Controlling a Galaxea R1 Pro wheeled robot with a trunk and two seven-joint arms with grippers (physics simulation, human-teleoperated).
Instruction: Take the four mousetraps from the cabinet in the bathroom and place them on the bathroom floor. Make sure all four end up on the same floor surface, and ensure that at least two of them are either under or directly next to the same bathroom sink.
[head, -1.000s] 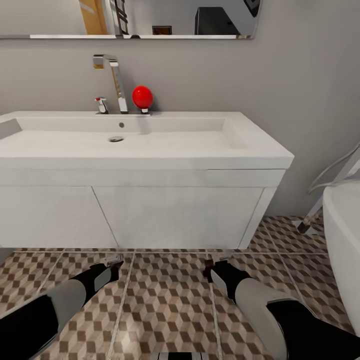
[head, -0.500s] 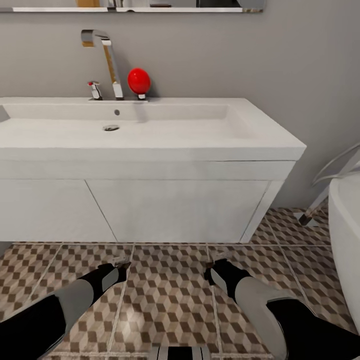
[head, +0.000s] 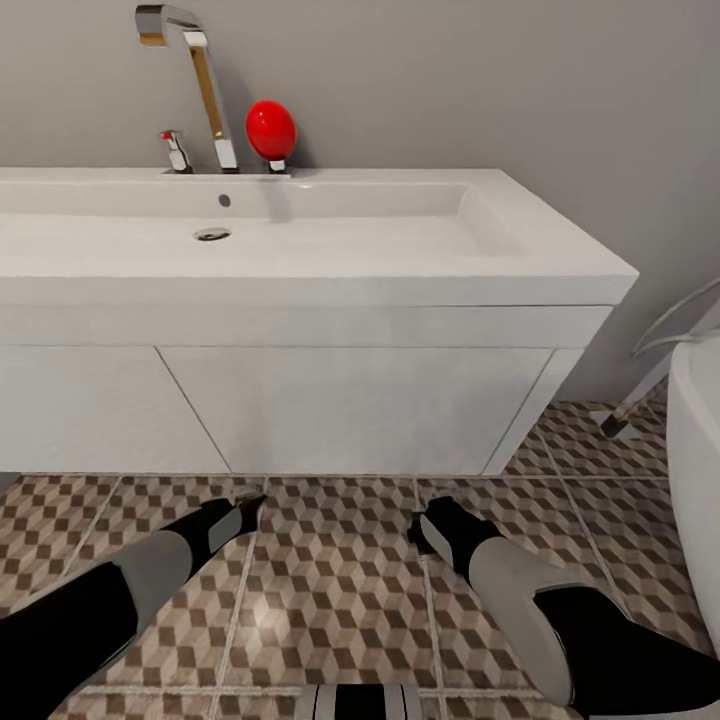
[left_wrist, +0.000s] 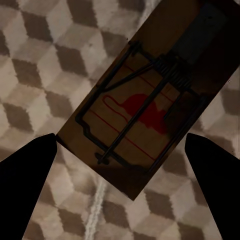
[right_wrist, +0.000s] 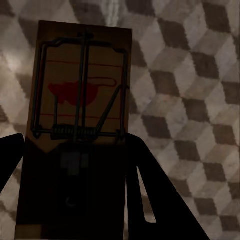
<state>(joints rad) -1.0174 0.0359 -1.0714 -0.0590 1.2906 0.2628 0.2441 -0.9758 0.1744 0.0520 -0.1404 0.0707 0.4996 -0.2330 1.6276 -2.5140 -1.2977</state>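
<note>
A mousetrap (left_wrist: 142, 107) is clamped in the left gripper (left_wrist: 120, 150), seen in the left wrist view with its board slanted across the frame and its wire bar and red mark facing the camera. A second mousetrap (right_wrist: 80, 95) is pinched in the right gripper (right_wrist: 75, 165), its near end gripped, its far end free over the tiles.

In the head view, the left gripper (head: 238, 510) and the right gripper (head: 428, 522) are both held low over the bathroom floor (head: 340, 590), just in front of the sink (head: 300, 250) and its white cupboard doors (head: 350, 405). Both forearms are reached forward and downward, angled inward toward each other.

The step in hand is judged to be setting both traps down beside the sink. It would be done best if each board is lowered flat onto the tiles before the fingers are parted, so nothing is dropped or flipped. The traps should be left close to the cupboard front, so that "next to the sink" is clearly met.
</note>
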